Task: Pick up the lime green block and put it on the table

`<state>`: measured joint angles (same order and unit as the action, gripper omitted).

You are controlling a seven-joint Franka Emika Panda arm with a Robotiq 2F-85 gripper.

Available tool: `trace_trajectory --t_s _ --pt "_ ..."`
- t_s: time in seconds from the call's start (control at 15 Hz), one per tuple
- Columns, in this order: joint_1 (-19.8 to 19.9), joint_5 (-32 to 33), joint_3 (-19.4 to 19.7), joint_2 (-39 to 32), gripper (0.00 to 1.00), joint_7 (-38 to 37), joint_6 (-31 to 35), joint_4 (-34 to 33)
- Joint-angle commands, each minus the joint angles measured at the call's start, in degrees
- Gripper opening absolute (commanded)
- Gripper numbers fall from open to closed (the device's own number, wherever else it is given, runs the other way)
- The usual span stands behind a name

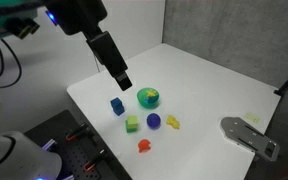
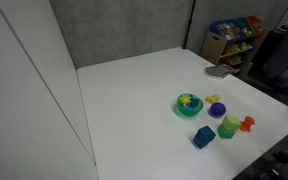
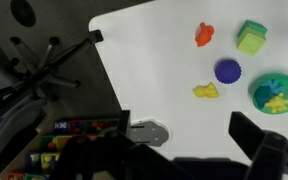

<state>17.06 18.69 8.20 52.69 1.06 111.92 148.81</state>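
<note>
Lime green block [image 1: 132,124] sits flat on a darker green block, squat and nearly cubic, so we make out no clear long axis. It lies below our gripper [image 1: 124,83], clear of it. The jaws are parted.

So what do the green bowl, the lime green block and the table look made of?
Green bowl: probably plastic, flat saturated colour, smooth rim. Lime green block: plastic or painted wood, too small to tell. Table: smooth matte white top, perhaps laminate; no grain or glare shows.
</note>
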Motion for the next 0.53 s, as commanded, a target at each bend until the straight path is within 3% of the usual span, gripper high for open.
trace_trajectory --t_s 0.0,0.47 --pt "-0.7 0.4 0.4 0.0 1.00 -0.4 -0.4 -0.2" --pt "-3.4 -1.4 -0.6 -4.6 1.00 -1.1 -0.3 -3.1"
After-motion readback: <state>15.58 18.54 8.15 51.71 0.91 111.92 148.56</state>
